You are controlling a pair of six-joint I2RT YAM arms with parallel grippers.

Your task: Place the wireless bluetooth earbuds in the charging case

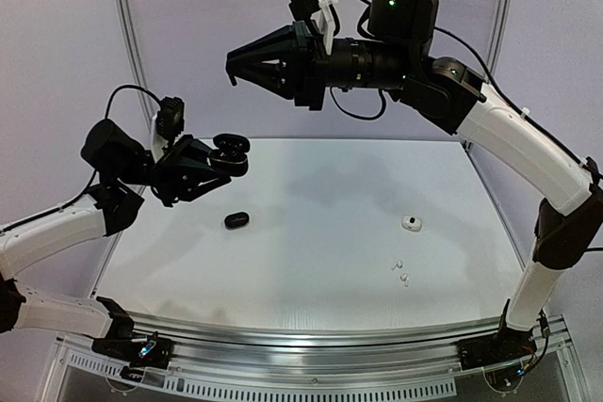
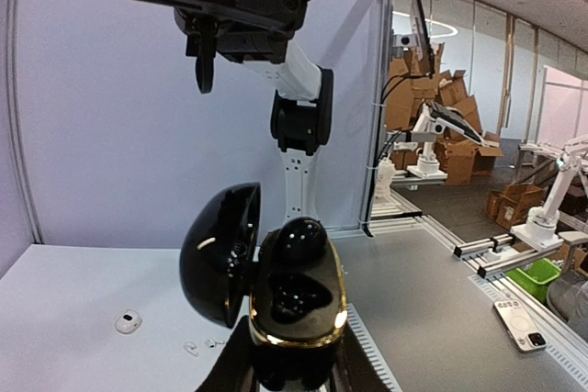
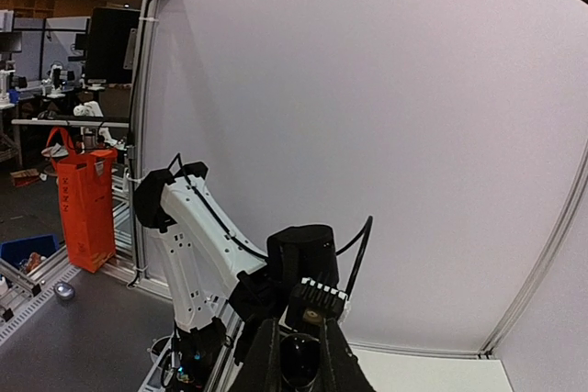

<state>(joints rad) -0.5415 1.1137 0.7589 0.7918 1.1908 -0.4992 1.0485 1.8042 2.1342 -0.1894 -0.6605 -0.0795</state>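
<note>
My left gripper (image 1: 221,159) (image 2: 294,360) is shut on a glossy black charging case (image 2: 296,296) with a gold rim, held above the table's left side. Its lid (image 2: 219,254) hangs open on the far side. One black earbud (image 2: 300,240) sits in the far socket; the near socket (image 2: 292,300) is empty. My right gripper (image 1: 231,70) (image 3: 299,355) hovers high above the case, pointing left. It is shut on a small glossy black earbud (image 3: 299,363). Two white earbuds (image 1: 402,272) (image 2: 200,346) lie on the table at the right.
A closed black case (image 1: 236,219) lies on the white table (image 1: 311,261) left of centre. A small white case (image 1: 411,223) (image 2: 128,322) rests at the right, just beyond the white earbuds. Behind the table stands a pale back wall.
</note>
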